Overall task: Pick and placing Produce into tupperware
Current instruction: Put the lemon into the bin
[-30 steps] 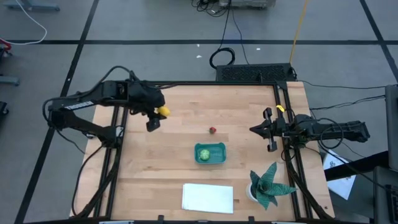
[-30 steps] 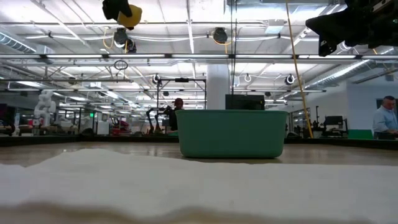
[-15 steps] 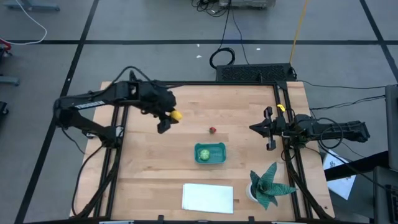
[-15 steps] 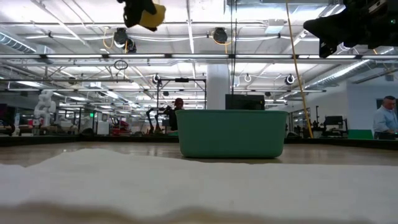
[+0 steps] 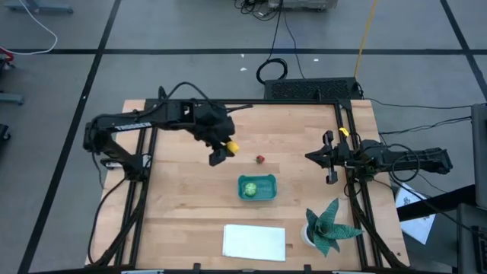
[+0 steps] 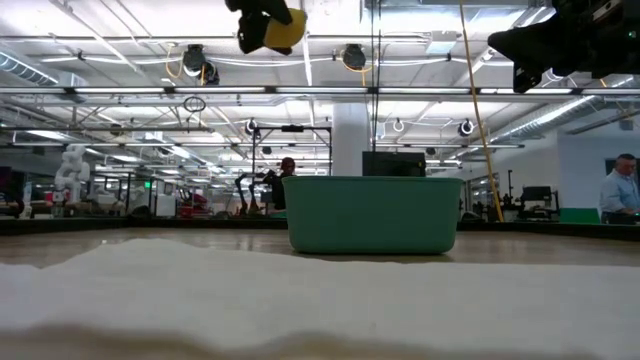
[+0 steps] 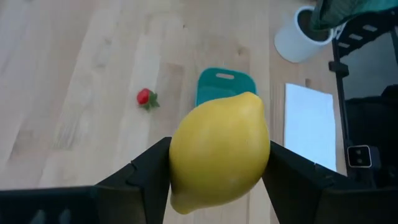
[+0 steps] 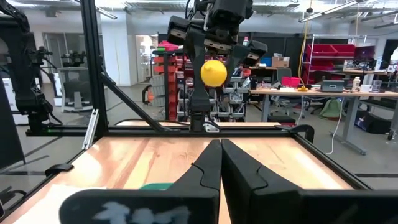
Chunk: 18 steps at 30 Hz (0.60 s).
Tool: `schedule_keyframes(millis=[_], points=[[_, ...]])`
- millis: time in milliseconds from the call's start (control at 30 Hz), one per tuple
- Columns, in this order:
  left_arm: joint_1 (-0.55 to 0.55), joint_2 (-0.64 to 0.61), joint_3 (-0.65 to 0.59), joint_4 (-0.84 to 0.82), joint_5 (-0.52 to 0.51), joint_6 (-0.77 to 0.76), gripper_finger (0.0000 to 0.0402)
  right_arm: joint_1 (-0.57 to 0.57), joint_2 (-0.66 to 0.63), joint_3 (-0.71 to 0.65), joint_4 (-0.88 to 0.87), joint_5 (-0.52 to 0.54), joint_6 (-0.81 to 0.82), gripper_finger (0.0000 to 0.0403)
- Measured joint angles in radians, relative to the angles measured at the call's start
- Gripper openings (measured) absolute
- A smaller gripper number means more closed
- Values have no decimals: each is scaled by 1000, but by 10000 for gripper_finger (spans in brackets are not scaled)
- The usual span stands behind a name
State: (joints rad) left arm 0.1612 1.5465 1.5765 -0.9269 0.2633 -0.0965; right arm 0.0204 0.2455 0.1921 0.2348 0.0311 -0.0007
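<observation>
the high view looks straight down on the whole table (image 5: 183, 213). the low view sits at tabletop height, facing the tupperware (image 6: 372, 213) across the white cloth. the left wrist view looks down past the lemon (image 7: 219, 149); the right wrist view faces level across, sharing that lemon (image 8: 214, 72).
</observation>
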Motion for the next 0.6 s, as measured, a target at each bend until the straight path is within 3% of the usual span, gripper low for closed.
schedule_keyframes(millis=[600], points=[[-12, 307, 226, -5, 124, 106, 216, 0, 0, 0, 1, 0, -1, 0]])
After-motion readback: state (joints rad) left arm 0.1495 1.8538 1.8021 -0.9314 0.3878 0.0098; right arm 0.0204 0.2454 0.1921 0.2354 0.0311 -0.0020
